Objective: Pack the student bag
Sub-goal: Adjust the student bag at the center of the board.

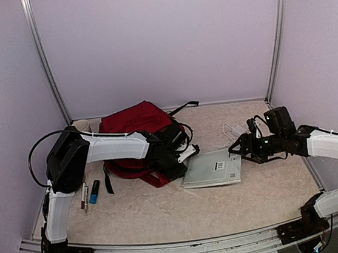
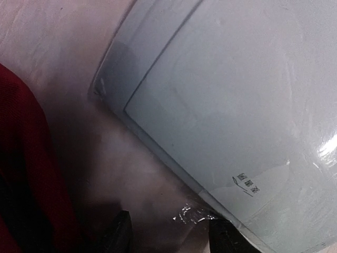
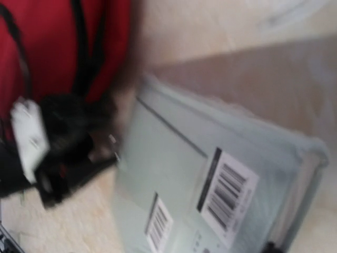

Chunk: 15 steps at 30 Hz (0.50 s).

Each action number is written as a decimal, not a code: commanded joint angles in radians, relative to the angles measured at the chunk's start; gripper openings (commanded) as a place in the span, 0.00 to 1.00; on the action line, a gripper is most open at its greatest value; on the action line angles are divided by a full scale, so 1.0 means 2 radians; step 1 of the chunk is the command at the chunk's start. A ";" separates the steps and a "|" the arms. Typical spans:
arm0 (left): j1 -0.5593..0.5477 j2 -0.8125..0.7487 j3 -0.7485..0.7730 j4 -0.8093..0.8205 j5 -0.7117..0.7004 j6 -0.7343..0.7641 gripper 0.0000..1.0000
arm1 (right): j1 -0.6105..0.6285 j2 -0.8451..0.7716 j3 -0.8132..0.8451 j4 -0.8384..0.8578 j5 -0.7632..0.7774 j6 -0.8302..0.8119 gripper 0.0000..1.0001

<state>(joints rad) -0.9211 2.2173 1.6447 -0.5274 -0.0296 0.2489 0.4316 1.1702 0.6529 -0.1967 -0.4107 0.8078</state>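
Nearest me, at 7 o'clock on the beige mottled table (image 1: 167, 215), lies a small cluster of pens with a blue-capped marker (image 1: 89, 193), untouched. At the centre, a shade toward 4 o'clock, lies the flat pale grey-green book in clear shrink-wrap (image 1: 213, 169), with barcode stickers on its cover.

My left gripper (image 2: 175, 238) hangs over the book's 9 o'clock edge. Its dark fingertips (image 2: 122, 234) are spread, with only table and a crinkle of wrap between them, so nothing is pinched. My right gripper (image 1: 240, 149) sits at the book's 2 o'clock corner. Its jaws stand part open, but its wrist view is blurred and I cannot tell whether it touches the book.

Beyond, at 10 o'clock, the student bag (image 1: 134, 119), a dark-red fabric backpack with black straps, slumps on the table just beside the book. A white cable (image 1: 234, 132) lies at 1 o'clock.

I judge the step to be getting hold of the book, which is not yet packed. Next I need a firm pinch on one thin edge, probably with the other arm steadying it. Then comes a lift toward the bag's mouth, which I cannot see from here.
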 commanded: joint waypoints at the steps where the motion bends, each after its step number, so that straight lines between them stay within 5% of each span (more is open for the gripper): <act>1: -0.081 0.003 0.032 0.114 0.144 -0.031 0.50 | 0.031 -0.007 0.018 0.052 -0.093 -0.006 0.72; 15: -0.077 -0.005 -0.001 0.182 0.139 -0.086 0.45 | 0.033 0.018 0.025 0.111 -0.093 0.006 0.70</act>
<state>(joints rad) -1.0454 2.2189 1.6321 -0.4976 0.1127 0.1387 0.4347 1.1748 0.6899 0.0723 -0.3893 0.7853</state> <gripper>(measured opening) 0.463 0.703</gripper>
